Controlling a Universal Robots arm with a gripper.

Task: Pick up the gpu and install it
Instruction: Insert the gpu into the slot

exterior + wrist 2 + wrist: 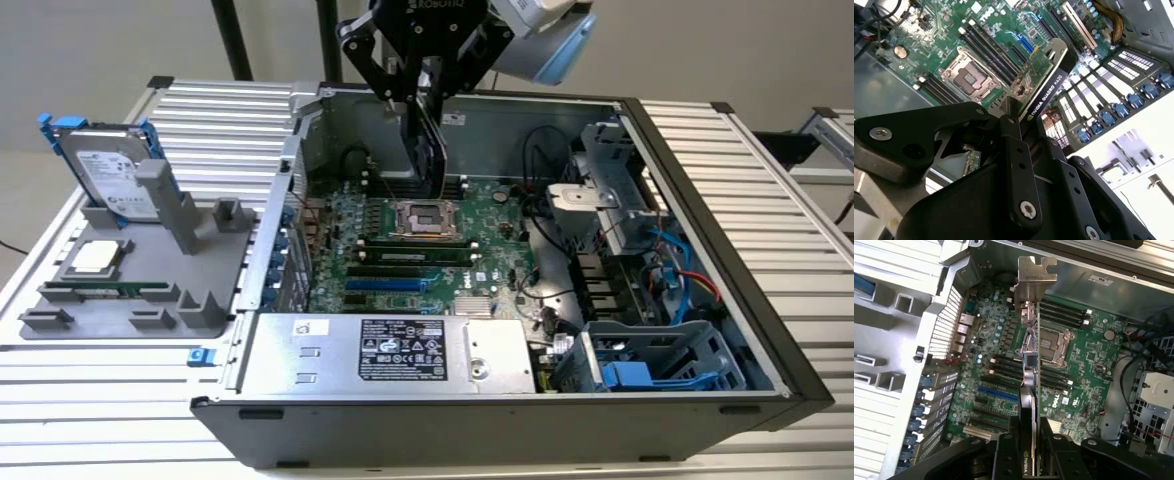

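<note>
On the desk an open case is laid, with the motherboard exposed inside. Above the board, the gpu is held on edge, pinched by the claw.

The gpu has a green board on one face and a black shroud with white and green lettering on the other. Its end bracket is silver. The gripper is black. The motherboard is green, with black slots and some blue ones. In the exterior view, the hard drive at nine o'clock is silver in a blue frame, the holder at eight o'clock is grey, and the power supply at six o'clock is silver with a black label. The table has white ribbed stripes.
</note>
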